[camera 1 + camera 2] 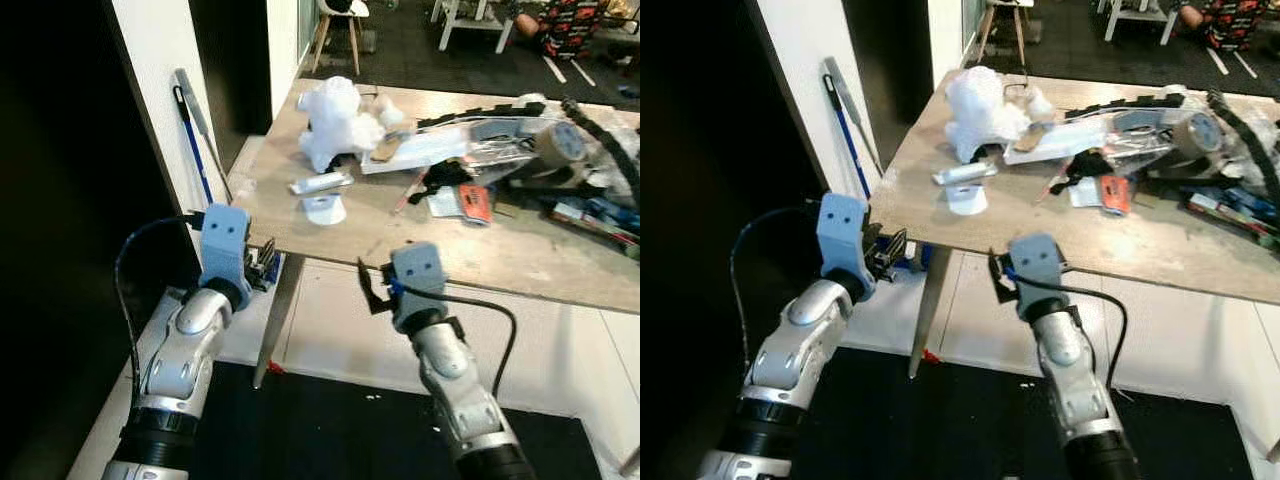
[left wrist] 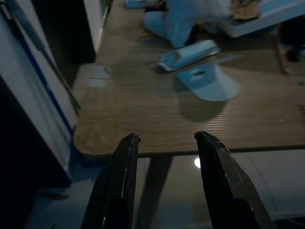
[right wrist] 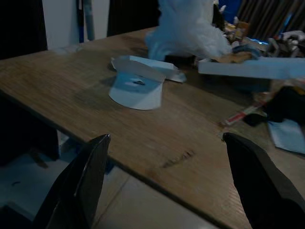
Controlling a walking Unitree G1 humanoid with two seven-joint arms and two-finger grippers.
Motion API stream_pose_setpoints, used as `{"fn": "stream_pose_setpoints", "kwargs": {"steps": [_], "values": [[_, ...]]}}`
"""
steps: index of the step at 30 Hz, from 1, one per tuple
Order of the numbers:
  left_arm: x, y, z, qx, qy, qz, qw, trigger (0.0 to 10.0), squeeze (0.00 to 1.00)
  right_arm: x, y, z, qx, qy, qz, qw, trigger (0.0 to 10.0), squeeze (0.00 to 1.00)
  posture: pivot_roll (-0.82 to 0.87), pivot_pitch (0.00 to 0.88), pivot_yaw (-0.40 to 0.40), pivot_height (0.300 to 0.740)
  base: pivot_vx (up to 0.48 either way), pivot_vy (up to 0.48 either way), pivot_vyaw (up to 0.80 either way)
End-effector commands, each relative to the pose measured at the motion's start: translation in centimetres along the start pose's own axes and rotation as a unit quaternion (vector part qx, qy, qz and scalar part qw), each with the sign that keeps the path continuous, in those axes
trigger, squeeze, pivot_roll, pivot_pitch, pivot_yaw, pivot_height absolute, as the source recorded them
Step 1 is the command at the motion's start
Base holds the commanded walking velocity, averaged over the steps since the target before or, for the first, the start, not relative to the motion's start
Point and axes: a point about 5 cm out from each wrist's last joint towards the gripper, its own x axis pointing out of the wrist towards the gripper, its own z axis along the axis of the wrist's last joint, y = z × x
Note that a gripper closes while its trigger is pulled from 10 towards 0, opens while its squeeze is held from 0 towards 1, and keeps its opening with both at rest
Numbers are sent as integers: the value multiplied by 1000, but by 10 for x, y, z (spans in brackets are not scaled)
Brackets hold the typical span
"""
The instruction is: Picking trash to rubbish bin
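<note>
A wooden table [image 1: 400,245] carries the trash. Near its left corner lie a crumpled white plastic bag [image 1: 335,120], a flat white wrapper [image 1: 320,183] and a small white fan-shaped paper piece [image 1: 324,209]. My left gripper [image 1: 263,257] hovers just off the table's left front corner, open with nothing between its fingers [image 2: 125,152]. My right gripper [image 1: 377,288] hangs in front of the table's front edge, slightly above it, fingers [image 3: 93,162] spread wide and holding nothing. The paper piece [image 3: 136,90] lies ahead of both grippers.
More clutter covers the table's right half: a tape roll [image 1: 563,143], an orange-red packet [image 1: 475,203], black cables and a white tray. A blue-handled stick [image 1: 195,140] leans on the white wall at left. White tiles and a dark mat lie underfoot; chair legs [image 1: 340,35] stand beyond.
</note>
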Motion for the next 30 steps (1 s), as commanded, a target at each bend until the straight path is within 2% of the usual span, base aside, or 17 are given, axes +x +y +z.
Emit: {"fn": "stream_pose_setpoints", "kwargs": {"steps": [1, 21, 26, 30], "values": [[-2, -2, -2, 3, 6, -4, 1000, 10000, 0, -3, -5, -3, -5, 9, -6, 1000, 10000, 0, -42, 123, 49, 740, 337, 0, 0], [-2, -1, -2, 2, 7, -3, 1000, 10000, 0, -3, 0, -5, -7, 12, 13, 1000, 10000, 0, -41, 124, 45, 740, 339, 0, 0], [-2, -1, -1, 3, 7, -3, 1000, 10000, 0, -3, 1, -4, -11, 10, 14, 1000, 10000, 0, -41, 124, 46, 740, 337, 0, 750], [-2, -1, -1, 2, 7, -3, 1000, 10000, 0, -3, 1, -3, -9, 6, 9, 1000, 10000, 0, -41, 126, 47, 740, 337, 0, 0]]}}
